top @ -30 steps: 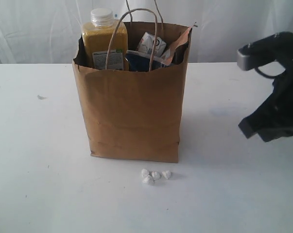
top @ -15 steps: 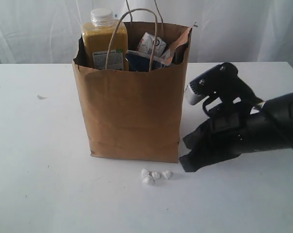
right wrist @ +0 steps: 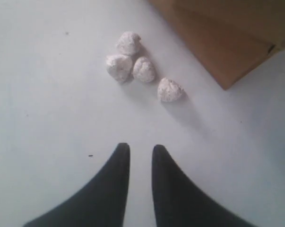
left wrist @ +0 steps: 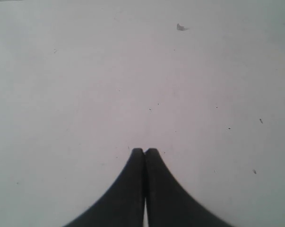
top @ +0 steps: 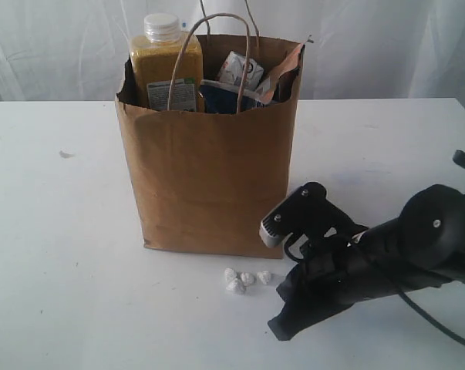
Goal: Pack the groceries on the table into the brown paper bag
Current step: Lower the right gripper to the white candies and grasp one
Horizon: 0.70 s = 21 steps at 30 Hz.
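Right gripper (top: 281,310) (right wrist: 138,149) hangs low over the table (top: 62,270) at the front right of the brown paper bag (top: 209,185), its two black fingers parted by a narrow gap with nothing between them and its tips turned toward the tiny white lumps (top: 246,279). Four lumps lie on the tabletop just in front of the bag's lower edge and apart from it; the right wrist view shows three of them (right wrist: 128,61) touching in a cluster and the fourth (right wrist: 170,90) just beside it, close to the bag's bottom corner (right wrist: 227,38). The bag stands upright, its twisted paper handles (top: 217,46) rising above the jagged rim. Over that rim show the yellow-grain bottle with white cap (top: 164,65) at the left, the small blue-white carton (top: 241,71) near the middle and the brown-red pouch (top: 286,69) against the right wall. Left gripper (left wrist: 144,150) has its fingers pressed together, holding nothing, above a bare stretch of white tabletop (left wrist: 85,71) with a small dark mark (left wrist: 181,27) and a few specks
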Each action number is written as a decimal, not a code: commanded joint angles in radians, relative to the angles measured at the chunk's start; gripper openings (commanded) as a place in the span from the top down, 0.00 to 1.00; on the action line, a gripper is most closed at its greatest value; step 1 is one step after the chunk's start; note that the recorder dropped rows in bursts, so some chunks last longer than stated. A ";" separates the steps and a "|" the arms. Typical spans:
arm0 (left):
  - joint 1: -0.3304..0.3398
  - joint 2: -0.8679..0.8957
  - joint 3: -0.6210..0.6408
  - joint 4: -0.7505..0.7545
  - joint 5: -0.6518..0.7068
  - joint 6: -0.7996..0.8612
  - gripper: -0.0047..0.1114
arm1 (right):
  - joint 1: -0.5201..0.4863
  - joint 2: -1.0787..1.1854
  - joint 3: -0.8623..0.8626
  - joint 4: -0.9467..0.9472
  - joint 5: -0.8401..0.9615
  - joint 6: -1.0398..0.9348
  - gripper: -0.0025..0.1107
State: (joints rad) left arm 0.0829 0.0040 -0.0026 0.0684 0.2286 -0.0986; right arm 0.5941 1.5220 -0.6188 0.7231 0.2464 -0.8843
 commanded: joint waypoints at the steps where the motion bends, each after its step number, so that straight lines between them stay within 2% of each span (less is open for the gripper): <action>1: -0.007 -0.004 0.003 -0.011 -0.005 -0.007 0.96 | 0.004 0.040 -0.026 0.031 -0.043 -0.010 0.70; 5: -0.007 -0.004 0.003 -0.011 -0.005 -0.007 0.96 | 0.004 0.082 -0.059 0.078 -0.043 -0.010 0.64; 21: -0.004 -0.004 0.003 -0.011 -0.005 -0.007 0.96 | 0.004 0.231 -0.147 0.115 -0.081 -0.010 0.64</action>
State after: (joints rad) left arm 0.0829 0.0040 -0.0026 0.0684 0.2286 -0.0986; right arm 0.5941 1.7386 -0.7532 0.8313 0.1756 -0.8843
